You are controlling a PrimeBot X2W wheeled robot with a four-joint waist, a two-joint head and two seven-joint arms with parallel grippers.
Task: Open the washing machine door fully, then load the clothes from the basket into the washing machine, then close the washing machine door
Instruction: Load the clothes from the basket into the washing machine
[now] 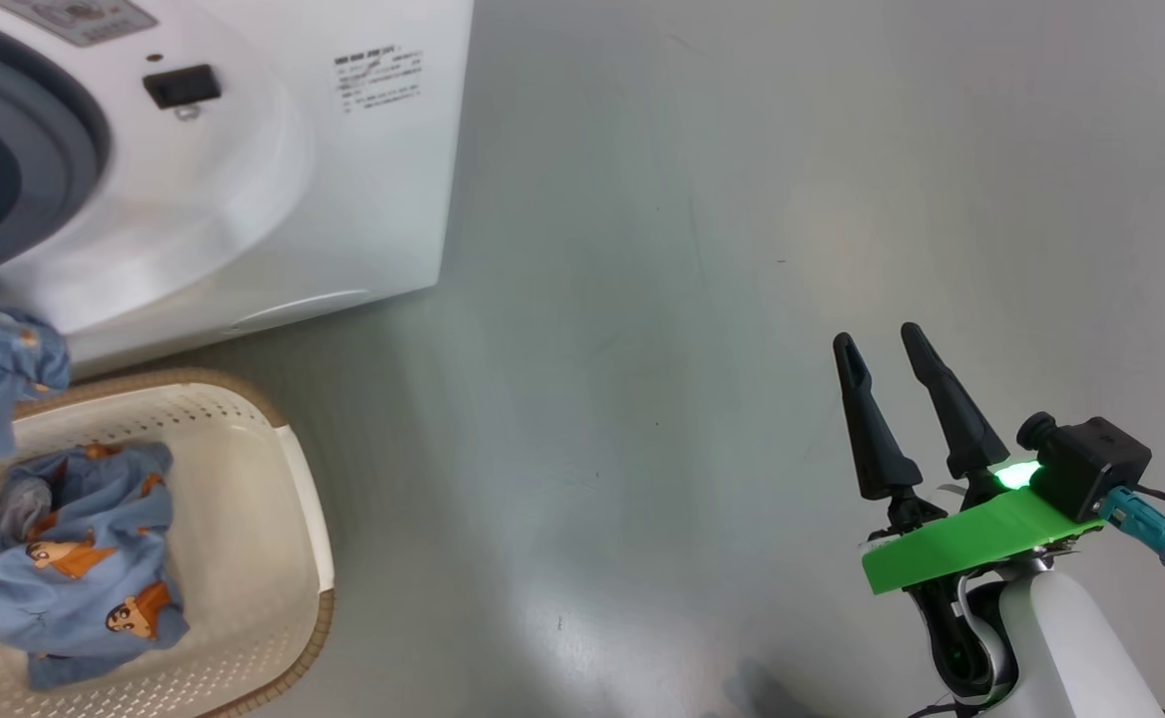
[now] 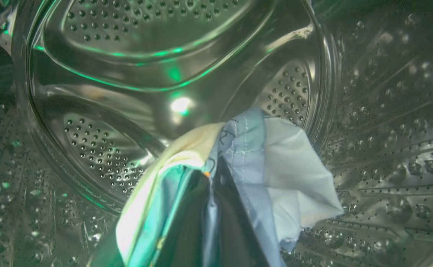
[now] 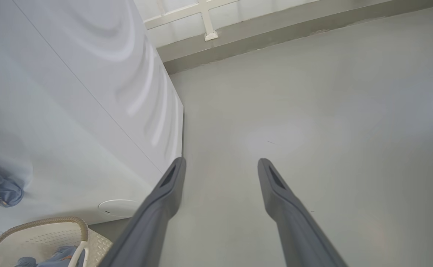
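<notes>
Drum (image 2: 127,74) bkgd: L gripper (image 2: 212,178) clamped on clothes (image 2: 294,174); R gripper (image 1: 879,337) apart, over floor (image 1: 692,299).

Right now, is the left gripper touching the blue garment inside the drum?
Touching. The left wrist view shows the left gripper shut on the garment, fabric pinched between its fingers, inside the drum.
</notes>
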